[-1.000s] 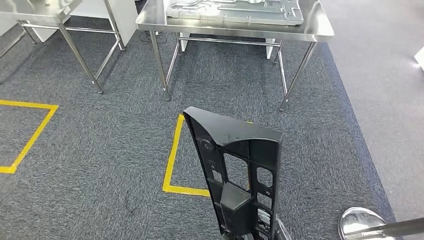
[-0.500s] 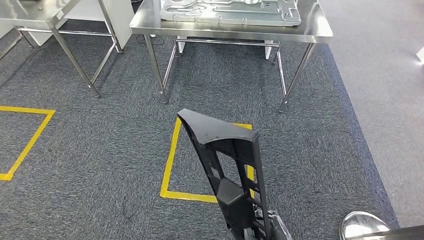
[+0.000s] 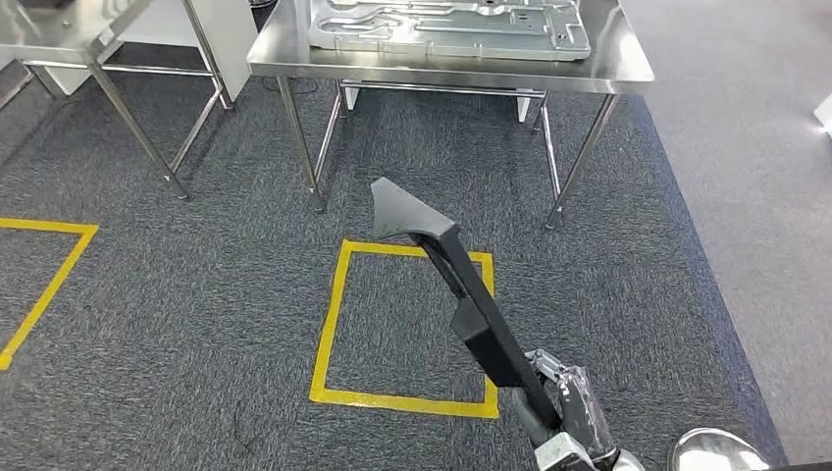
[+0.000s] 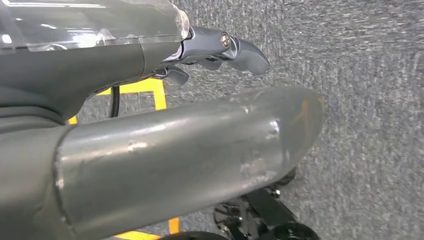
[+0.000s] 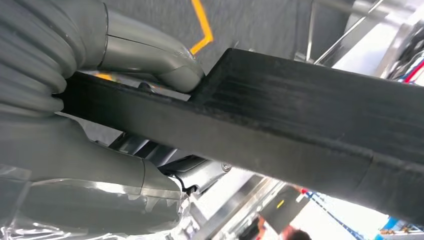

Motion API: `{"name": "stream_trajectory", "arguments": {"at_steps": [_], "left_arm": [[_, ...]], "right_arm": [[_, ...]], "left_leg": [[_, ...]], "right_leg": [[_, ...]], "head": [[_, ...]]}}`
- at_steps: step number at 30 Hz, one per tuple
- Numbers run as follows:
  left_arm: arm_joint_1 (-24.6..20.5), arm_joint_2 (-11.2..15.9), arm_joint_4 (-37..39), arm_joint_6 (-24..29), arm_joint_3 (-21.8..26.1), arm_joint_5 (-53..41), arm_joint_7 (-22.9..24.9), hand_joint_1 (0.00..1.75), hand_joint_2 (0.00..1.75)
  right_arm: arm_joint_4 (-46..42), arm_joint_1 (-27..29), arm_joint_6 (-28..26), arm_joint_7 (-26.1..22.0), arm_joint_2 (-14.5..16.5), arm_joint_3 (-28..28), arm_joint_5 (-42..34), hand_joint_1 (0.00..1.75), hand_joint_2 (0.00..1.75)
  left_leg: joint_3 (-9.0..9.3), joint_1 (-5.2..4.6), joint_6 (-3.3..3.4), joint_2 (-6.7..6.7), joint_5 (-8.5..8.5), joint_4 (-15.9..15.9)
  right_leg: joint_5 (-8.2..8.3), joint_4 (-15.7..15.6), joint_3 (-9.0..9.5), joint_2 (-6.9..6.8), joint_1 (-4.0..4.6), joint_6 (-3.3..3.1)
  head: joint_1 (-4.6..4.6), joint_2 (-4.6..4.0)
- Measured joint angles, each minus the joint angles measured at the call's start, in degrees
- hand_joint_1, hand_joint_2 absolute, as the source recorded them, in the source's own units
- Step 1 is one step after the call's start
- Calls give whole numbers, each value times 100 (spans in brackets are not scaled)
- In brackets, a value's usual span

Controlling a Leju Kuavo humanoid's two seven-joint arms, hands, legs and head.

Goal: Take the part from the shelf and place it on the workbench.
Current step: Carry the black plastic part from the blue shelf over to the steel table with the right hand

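Fingers (image 5: 150,55) of right hand (image 3: 569,407) clamp black part (image 3: 461,294) | left hand (image 4: 150,150): fingers unclear

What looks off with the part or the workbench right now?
Nothing stands out. The right hand grips the black part at its lower end, and the part leans up toward the workbench, where a grey panel lies flat.
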Motion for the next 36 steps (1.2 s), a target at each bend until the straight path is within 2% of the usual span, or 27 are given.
{"name": "stream_trajectory", "arguments": {"at_steps": [2, 5, 6, 7, 9, 10, 11, 12, 15, 17, 20, 21, 22, 23, 24, 25, 26, 27, 29, 31, 32, 33, 35, 36], "left_arm": [[-13, 4, 0, -11, -1, -43, 6, 0, 0], [-34, 13, 0, -33, -2, -86, 4, 0, 0], [-33, 15, 0, -37, -2, -90, 4, 0, 0], [-28, 16, 0, -38, -2, -93, 4, 0, 0], [-20, 17, 0, -40, -3, -114, 4, 0, 0], [-25, 20, 0, -43, -5, -135, 1, 0, 0], [-38, 22, 0, -47, -8, -162, -2, 0, 0], [-51, 27, 0, -54, -12, -186, -5, 0, 0], [-74, 41, 1, -84, -22, -261, -13, 0, 0], [-87, 52, 2, -113, -31, -313, -11, 0, 0], [-121, 91, 2, -165, -54, -366, 1, 0, 0], [-126, 103, 2, -175, -61, -378, 5, 0, 0], [-122, 111, 2, -180, -67, -381, 8, 0, 0], [-114, 118, 2, -182, -74, -384, 11, 0, 0], [-105, 123, 2, -185, -81, -385, 12, 0, 0], [-101, 135, 2, -188, -89, -387, 13, 0, 0], [-104, 144, 3, -192, -98, -392, 14, 0, 0], [-106, 154, 3, -194, -109, -401, 22, 0, 0], [-108, 170, 4, -196, -127, -421, 42, 0, 0], [-112, 177, 5, -197, -145, -435, 63, 0, 0], [-123, 176, 6, -197, -151, -441, 69, 0, 0], [-135, 174, 7, -200, -156, -452, 73, 0, 0], [-152, 174, 7, -219, -161, -479, 77, 0, 0], [-152, 174, 7, -234, -163, -493, 79, 0, 0]], "right_arm": [[11, -95, -3, 176, 92, -249, 129, 175, 175], [112, -277, 3, 407, 304, -711, 168, 175, 175], [152, -315, 7, 447, 377, -843, 162, 175, 175], [189, -342, 8, 472, 442, -951, 158, 175, 175], [248, -390, -7, 538, 558, -1098, 222, 175, 175], [299, -443, -23, 615, 625, -1162, 320, 175, 175], [362, -527, -41, 720, 698, -1230, 460, 175, 175], [448, -649, -54, 859, 784, -1320, 636, 175, 175], [797, -1138, 15, 1258, 1004, -1627, 1220, 175, 175], [1094, -1609, 260, 1501, 1060, -1721, 1872, 175, 175], [1580, -2307, 732, 1804, 1044, -1607, 2877, 175, 175], [1710, -2448, 808, 1879, 1037, -1524, 3065, 175, 175], [1811, -2554, 840, 1935, 1036, -1442, 3172, 175, 175], [1897, -2645, 871, 1974, 1038, -1364, 3228, 175, 175], [1964, -2727, 907, 1998, 1040, -1293, 3255, 175, 175], [2018, -2809, 957, 2008, 1042, -1229, 3268, 175, 175], [2068, -2893, 1023, 2009, 1044, -1163, 3279, 175, 175], [2118, -2970, 1084, 2020, 1042, -1090, 3293, 175, 175], [2225, -3100, 1190, 2050, 1039, -908, 3318, 175, 175], [2320, -3215, 1282, 2092, 1038, -662, 3303, 175, 175], [2360, -3281, 1329, 2114, 1044, -537, 3284, 175, 175], [2396, -3341, 1378, 2148, 1061, -426, 3271, 175, 175], [2485, -3457, 1490, 2239, 1119, -227, 3276, 175, 175], [2541, -3518, 1566, 2297, 1147, -137, 3302, 175, 175]], "left_leg": [[104, 29, 53, -6, 4, -54], [156, 40, 68, -13, -50, -63], [188, 48, 55, -18, -84, -63], [237, 59, 35, -24, -125, -62], [361, 89, -25, -33, -225, -64], [416, 99, -60, -35, -270, -64], [443, 104, -98, -32, -308, -67], [463, 103, -143, -24, -331, -72], [514, 101, -262, 0, -337, -7], [350, 113, -289, 0, -460, 352], [-331, 111, -284, -7, -834, 1366], [-510, 105, -270, -7, -843, 1542], [-590, 95, -244, -7, -720, 1510], [-576, 75, -201, -7, -482, 1286], [-498, 47, -142, -7, -185, 928], [-416, 17, -81, -2, 38, 612], [-348, -15, -37, 3, 149, 326], [-311, -38, -7, 5, 195, 162], [-256, -56, 24, 1, 153, -3], [-120, -24, 68, -11, 173, -110], [-40, -3, 84, -18, 178, -162], [22, 17, 94, -22, 175, -199], [95, 40, 95, -33, 129, -217], [134, 54, 80, -42, 94, -217]], "right_leg": [[-160, 359, -177, -5, -24, 53], [-490, 1266, -810, -9, -94, 128], [-468, 1372, -954, -11, -120, 155], [-335, 1294, -1006, -15, -144, 178], [192, 665, -862, -27, -181, 215], [363, 349, -782, -36, -174, 220], [465, 128, -729, -42, -157, 201], [495, 29, -718, -40, -135, 165], [477, -27, -653, -2, -111, 5], [438, -64, -563, 23, -108, -83], [371, -70, -498, 51, -54, -167], [341, -68, -465, 52, -28, -181], [304, -67, -421, 49, -2, -189], [263, -66, -364, 42, 23, -195], [219, -68, -307, 32, 41, -198], [181, -74, -257, 16, 56, -195], [154, -80, -232, 3, 61, -185], [138, -91, -218, -9, 58, -165], [146, -78, -196, -19, 44, -107], [116, 34, -199, -22, 33, -45], [50, 195, -277, -20, 28, -15], [-56, 454, -428, -20, 12, 12], [-262, 1091, -859, -19, -41, 77], [-280, 1288, -1039, -21, -77, 115]], "head": [[1, 0], [1, 0], [1, 0], [1, 0], [1, 0], [1, 0], [0, 0], [1, 0], [1, 0], [1, 0], [0, 0], [0, 0], [0, 0], [0, 0], [0, 0], [1, 0], [1, 0], [1, 0], [-1, 0], [1, 0], [2, 0], [2, 0], [3, 0], [3, 0]]}}
